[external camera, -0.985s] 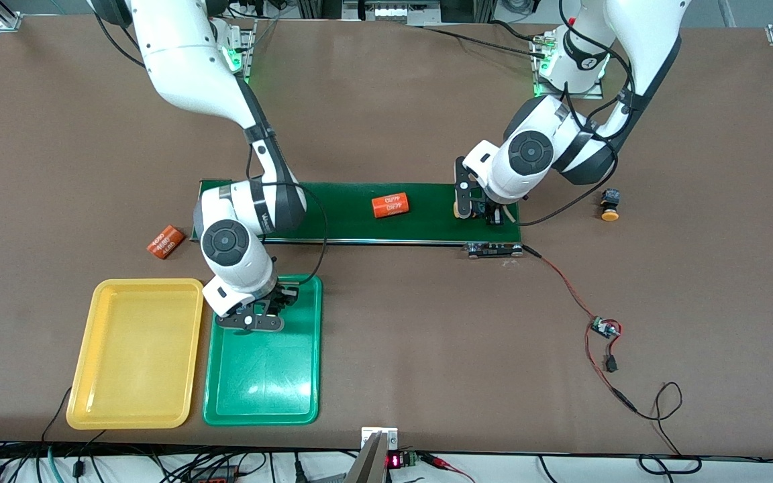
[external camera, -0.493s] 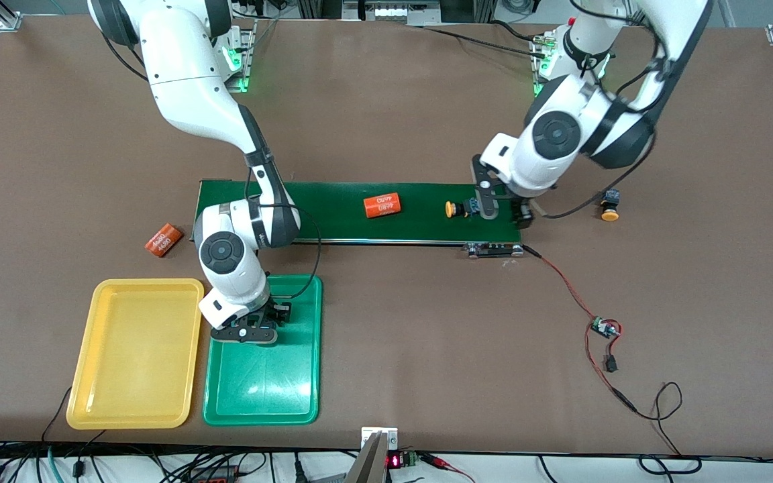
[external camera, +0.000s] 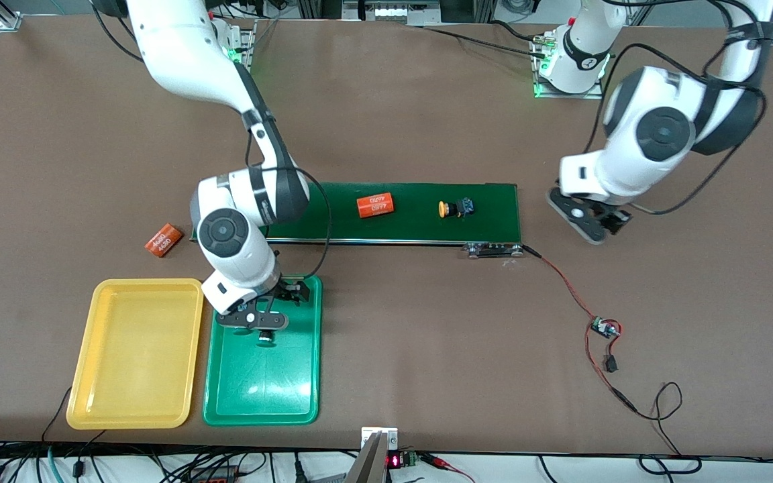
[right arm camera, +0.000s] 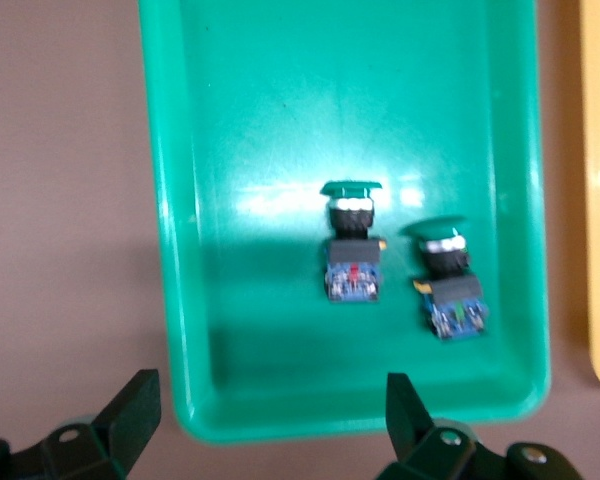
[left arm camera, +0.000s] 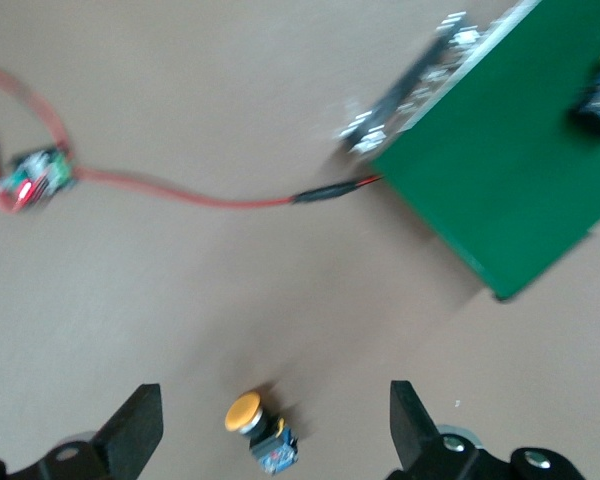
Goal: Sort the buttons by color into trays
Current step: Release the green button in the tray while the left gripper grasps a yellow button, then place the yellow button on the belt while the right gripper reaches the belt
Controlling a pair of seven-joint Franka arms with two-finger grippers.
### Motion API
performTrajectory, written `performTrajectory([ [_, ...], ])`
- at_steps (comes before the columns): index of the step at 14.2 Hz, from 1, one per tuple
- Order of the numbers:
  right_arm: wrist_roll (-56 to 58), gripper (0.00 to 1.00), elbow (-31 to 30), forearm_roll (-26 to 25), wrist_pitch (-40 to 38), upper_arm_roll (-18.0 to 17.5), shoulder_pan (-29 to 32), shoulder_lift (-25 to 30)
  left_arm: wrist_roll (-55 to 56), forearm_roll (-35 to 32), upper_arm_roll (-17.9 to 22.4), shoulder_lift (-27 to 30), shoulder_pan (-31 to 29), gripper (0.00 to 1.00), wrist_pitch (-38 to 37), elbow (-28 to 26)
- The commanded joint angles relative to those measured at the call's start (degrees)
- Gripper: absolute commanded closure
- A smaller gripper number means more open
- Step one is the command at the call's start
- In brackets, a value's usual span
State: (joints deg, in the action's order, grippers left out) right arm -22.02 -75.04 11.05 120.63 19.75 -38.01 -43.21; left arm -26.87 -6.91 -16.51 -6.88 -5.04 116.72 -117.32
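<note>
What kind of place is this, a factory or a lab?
Most likely a robotics lab: a small conveyor belt on a table, loose wiring, and sorting trays for buttons.

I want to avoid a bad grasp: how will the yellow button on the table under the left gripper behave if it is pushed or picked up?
The yellow button lies on its side, and its cap is round, so a push would probably roll it in a curve. Its cap looks wider than the dark body, so upright it may tip easily. It looks small and rigid, probably light enough to skid on the smooth table.

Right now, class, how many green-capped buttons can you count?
2: both lie side by side in the green tray, one beside the other, below the open right gripper.
</note>
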Motion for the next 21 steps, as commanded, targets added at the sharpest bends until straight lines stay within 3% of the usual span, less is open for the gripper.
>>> performTrajectory([
  [1,-0.75,0.00,-1.43,-0.06,-4.07,0.55,-0.49,4.35,2.96,0.41,3.84,0.29,-1.02,0.00,0.17,-0.36],
  [4,-0.92,0.00,-1.34,0.11,-9.69,0.73,0.12,8.83,3.05,0.06,8.85,-2.43,-2.52,0.00,1.57,-0.63],
  [8,-1.71,0.00,-1.43,0.29,-12.70,0.73,1.44,9.64,4.09,0.49,14.13,-7.09,-3.92,0.00,5.35,-4.04],
  [12,-1.18,0.00,-1.69,0.38,-13.05,0.64,1.71,9.55,11.91,0.67,14.31,-7.18,-4.28,0.00,13.43,-13.44],
  [18,-6.97,0.00,-2.40,0.11,-14.01,0.47,-1.89,9.64,11.92,3.22,14.31,-10.34,-4.28,0.00,14.67,-16.35],
  [20,-8.65,0.00,-2.40,0.11,-15.15,0.47,-2.25,9.73,11.84,3.22,14.31,-12.53,-4.19,0.01,20.62,-18.54],
  [21,-9.09,0.00,-2.40,0.11,-15.51,0.47,-2.33,9.81,11.84,3.22,14.31,-13.24,-4.19,0.10,21.69,-19.08],
])
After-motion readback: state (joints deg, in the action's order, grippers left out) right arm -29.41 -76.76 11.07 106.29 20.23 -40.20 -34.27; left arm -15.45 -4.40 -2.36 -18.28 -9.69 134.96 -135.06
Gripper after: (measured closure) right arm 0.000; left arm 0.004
